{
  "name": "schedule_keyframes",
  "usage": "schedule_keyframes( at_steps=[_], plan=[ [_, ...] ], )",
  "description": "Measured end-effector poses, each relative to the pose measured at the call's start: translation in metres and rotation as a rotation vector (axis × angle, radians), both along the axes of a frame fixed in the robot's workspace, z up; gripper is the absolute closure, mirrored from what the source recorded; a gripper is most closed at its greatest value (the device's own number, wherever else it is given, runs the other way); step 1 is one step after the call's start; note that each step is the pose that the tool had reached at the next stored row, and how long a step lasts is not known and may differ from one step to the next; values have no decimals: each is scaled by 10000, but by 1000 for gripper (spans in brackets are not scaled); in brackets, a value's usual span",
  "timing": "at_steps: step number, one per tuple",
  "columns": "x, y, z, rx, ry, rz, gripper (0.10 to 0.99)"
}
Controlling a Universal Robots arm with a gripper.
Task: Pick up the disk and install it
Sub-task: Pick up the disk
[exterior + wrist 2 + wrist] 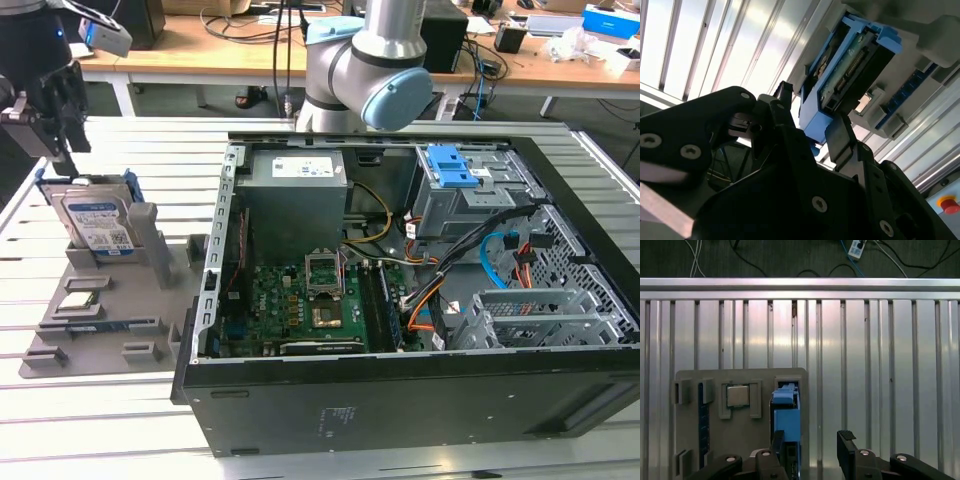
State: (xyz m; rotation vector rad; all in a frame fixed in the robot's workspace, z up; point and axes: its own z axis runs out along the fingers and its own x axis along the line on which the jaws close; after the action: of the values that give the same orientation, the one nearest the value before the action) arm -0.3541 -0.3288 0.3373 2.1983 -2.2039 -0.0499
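The disk (96, 222) is a silver drive with a white-and-blue label in a blue carrier frame. It stands on edge in a slot of the grey holder plate (110, 300) at the exterior view's left. My gripper (62, 160) hangs just above its top edge, apart from it. In the first wrist view the blue edge of the disk (787, 412) lies beyond my open gripper (810, 440), close to one finger (778, 441). In the second wrist view the disk (842, 75) sits past the spread fingertips of the gripper (810, 120), with nothing between them.
The open computer case (400, 400) fills the exterior view's right, with a blue latch plate (455, 170) and a metal drive cage (540, 320) inside. The holder plate also carries a square processor chip (738, 395) and a blue memory stick (703, 415). The arm's base (360, 70) stands behind the case.
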Motion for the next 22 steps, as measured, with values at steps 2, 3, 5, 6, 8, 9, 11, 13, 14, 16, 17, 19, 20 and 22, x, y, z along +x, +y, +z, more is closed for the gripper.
schedule_keyframes(
  at_steps=[2,3,5,6,8,9,11,13,14,16,17,19,20,22],
  plan=[
    [-17,-61,-1,0,-3,42,545],
    [-24,-150,-3,1,-3,84,545],
    [-24,-189,-10,1,-3,129,545],
    [-21,-196,-26,2,-4,216,545],
    [-11,-197,-53,0,-2,376,545],
    [-3,-197,-71,0,0,477,545],
    [21,-197,-120,1,-2,651,545],
    [27,-196,-187,-1,0,704,545],
    [27,-197,-240,-2,0,728,545],
    [30,-197,-328,-1,-1,762,545],
    [31,-197,-362,-1,-1,774,545],
    [31,-197,-426,-1,0,781,545],
    [31,-197,-458,-1,-1,782,545],
    [31,-198,-462,-13,2,783,545]
  ],
)
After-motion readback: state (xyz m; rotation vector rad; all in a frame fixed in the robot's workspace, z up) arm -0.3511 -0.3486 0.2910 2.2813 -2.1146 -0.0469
